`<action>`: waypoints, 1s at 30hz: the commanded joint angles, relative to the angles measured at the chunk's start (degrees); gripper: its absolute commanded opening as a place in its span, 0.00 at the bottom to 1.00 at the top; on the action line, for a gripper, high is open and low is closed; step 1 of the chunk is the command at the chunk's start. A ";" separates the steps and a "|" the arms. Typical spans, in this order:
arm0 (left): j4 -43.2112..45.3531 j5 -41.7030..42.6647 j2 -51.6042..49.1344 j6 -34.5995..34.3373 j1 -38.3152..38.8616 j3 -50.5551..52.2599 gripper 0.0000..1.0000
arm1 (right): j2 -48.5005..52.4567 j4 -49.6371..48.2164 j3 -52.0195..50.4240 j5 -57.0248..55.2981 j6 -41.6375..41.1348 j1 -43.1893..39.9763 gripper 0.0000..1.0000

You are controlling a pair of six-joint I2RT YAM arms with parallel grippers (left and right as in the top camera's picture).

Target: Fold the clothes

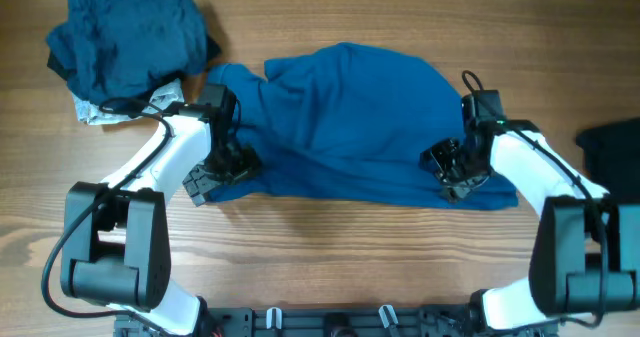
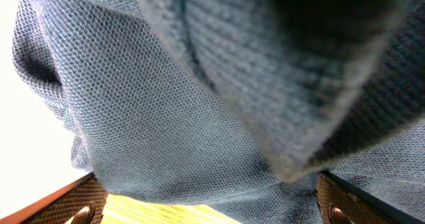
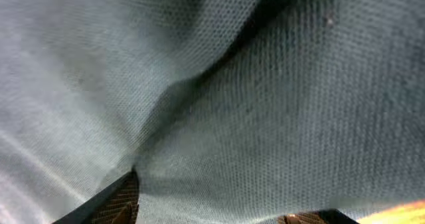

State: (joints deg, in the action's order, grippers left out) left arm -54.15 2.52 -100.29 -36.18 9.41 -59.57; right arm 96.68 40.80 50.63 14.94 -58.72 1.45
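A blue shirt (image 1: 350,117) lies across the middle of the counter (image 1: 350,247), its long axis running from left to right, parallel to the near edge. Its near border is fairly straight, while the far side is rumpled and humps up toward the far edge. Which end is the collar cannot be made out.

Bare wood shows in a wide strip along the near edge between the two arms, and again at the far right corner. The far left corner is taken by a pile of dark blue clothes (image 1: 130,42) with a pale cloth (image 1: 95,112) tucked under its near side. The pile sits just beside the shirt's left end. A dark garment (image 1: 610,147) lies against the right edge, apart from the shirt.

The left gripper (image 1: 215,172) is at the shirt's near left corner, and the right gripper (image 1: 455,172) is at its near right part, low on the cloth.

From the left wrist, the shirt (image 2: 166,117) hangs across almost the whole view, and only the bases of the fingers (image 2: 70,204) show, far apart in the bottom corners. They are wide open and do not pinch the cloth. The right wrist view is the same: shirt fabric (image 3: 265,117) fills it, with the fingers (image 3: 119,204) just peeking out below, and they do not pinch the cloth yet either.
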 commanded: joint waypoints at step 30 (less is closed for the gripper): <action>1.22 0.66 -0.33 -0.70 -0.15 0.44 1.00 | -1.88 -2.43 4.28 -9.05 4.74 -1.38 0.05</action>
State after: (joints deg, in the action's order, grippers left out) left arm -53.08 2.55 -100.29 -36.18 9.41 -59.55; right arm 95.98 39.72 53.52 9.15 -54.50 0.27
